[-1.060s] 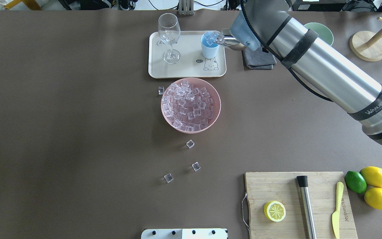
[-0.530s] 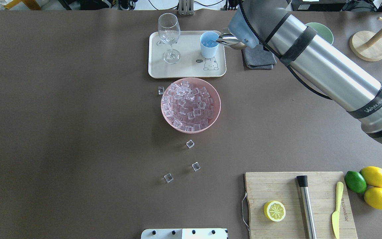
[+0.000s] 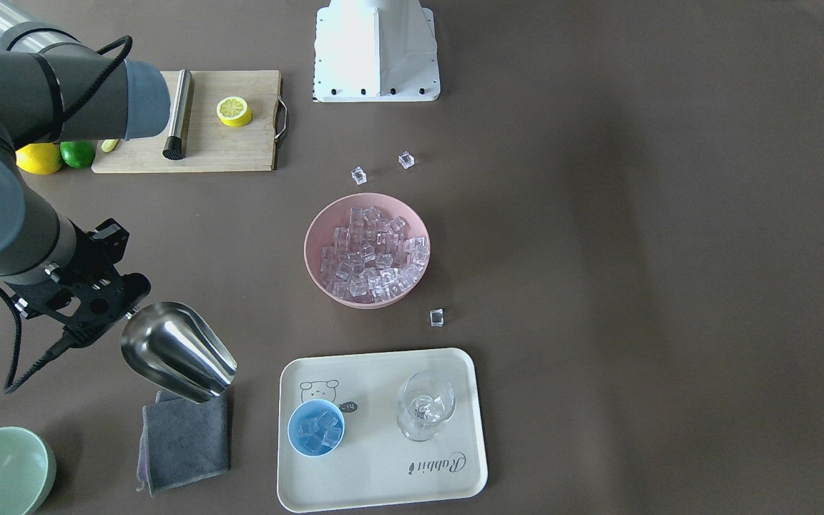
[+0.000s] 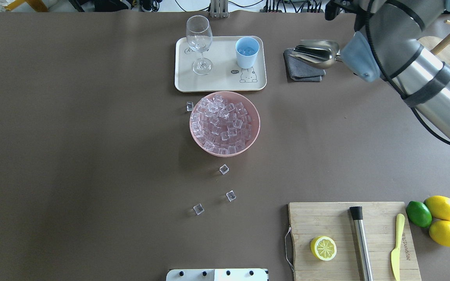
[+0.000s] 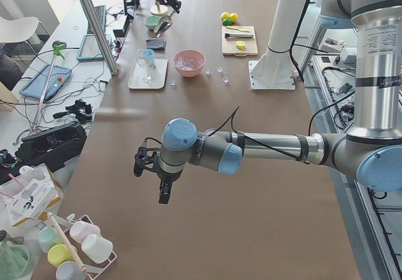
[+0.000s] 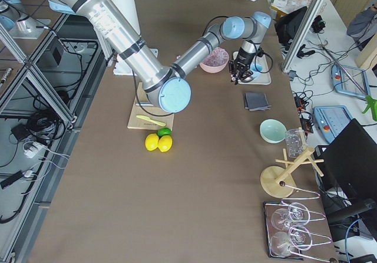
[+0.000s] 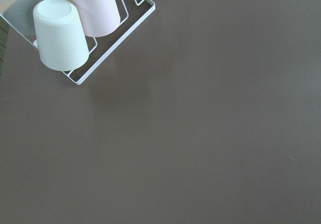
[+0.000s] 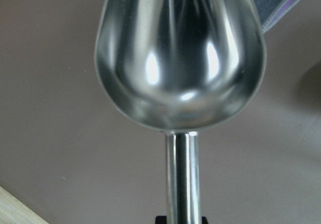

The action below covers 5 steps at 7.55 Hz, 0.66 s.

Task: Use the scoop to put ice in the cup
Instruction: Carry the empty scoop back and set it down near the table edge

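At 6 o'clock of the tray [image 4: 221, 82], seen overhead, stands the pink bowl [image 4: 258, 130] of ice [image 4: 221, 125]; at 3 o'clock, over the grey cloth [image 4: 307, 73], the right gripper [image 3: 126, 309] clamps the handle of the empty scoop [image 4: 315, 52]; for another load, carry it level and dig shallowly; the cup [image 4: 247, 59] on the tray holds cubes; left gripper [image 5: 164, 194]: open; tray reads "Rabbit".

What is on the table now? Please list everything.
tray: one, cream
cup: one, light blue, on tray
wine glass: one, clear, on tray
pink bowl: one, centre
ice: many, clear, in bowl and cup; four loose
scoop: one, silver, empty, held near cloth
cloth: one, grey, beside tray
green bowl: one, near cloth
board: one, wood; bears lemon half, steel cylinder, yellow knife
lemons: two, yellow, beside board
lime: one, green, beside lemons
right gripper: shut on scoop
left gripper: open
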### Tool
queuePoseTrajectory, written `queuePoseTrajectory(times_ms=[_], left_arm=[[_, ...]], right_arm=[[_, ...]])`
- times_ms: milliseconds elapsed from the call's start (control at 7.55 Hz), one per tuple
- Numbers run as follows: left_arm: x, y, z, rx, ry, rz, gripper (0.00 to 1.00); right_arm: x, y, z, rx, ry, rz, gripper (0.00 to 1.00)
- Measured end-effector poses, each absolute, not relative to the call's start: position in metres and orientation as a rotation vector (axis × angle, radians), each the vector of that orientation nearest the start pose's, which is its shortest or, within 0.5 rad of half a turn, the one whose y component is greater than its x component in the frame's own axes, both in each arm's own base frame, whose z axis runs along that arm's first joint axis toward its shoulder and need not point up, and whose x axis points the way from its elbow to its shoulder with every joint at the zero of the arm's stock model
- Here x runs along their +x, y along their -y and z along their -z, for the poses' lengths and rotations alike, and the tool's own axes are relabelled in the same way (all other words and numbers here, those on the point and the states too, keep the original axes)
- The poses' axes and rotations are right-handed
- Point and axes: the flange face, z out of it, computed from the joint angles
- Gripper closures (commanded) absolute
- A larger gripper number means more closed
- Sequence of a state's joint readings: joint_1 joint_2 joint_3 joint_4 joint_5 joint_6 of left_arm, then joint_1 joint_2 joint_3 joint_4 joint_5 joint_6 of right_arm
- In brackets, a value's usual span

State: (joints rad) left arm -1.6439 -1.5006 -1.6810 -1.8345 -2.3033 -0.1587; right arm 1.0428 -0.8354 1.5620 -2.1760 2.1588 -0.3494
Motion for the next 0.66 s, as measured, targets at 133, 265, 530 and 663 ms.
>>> queuePoseTrajectory(times_ms=[133, 265, 530, 663], left_arm=[[-0.099, 0.476, -0.609, 0.261, -0.74, 0.102, 0.0], [-0.096, 0.478, -0.608, 0.261, -0.741, 0.095, 0.0], [-0.094, 0.48, -0.607, 0.261, -0.741, 0.09, 0.0], [-0.094, 0.48, -0.606, 0.262, -0.742, 0.089, 0.0]], right_arm=[[-0.249, 0.609, -0.313, 0.071, 0.627, 0.839, 1.0], [-0.22, 0.585, -0.338, 0.067, 0.631, 0.756, 1.0], [-0.177, 0.54, -0.403, -0.012, 0.654, 0.482, 1.0], [-0.159, 0.524, -0.437, -0.046, 0.663, 0.372, 1.0]])
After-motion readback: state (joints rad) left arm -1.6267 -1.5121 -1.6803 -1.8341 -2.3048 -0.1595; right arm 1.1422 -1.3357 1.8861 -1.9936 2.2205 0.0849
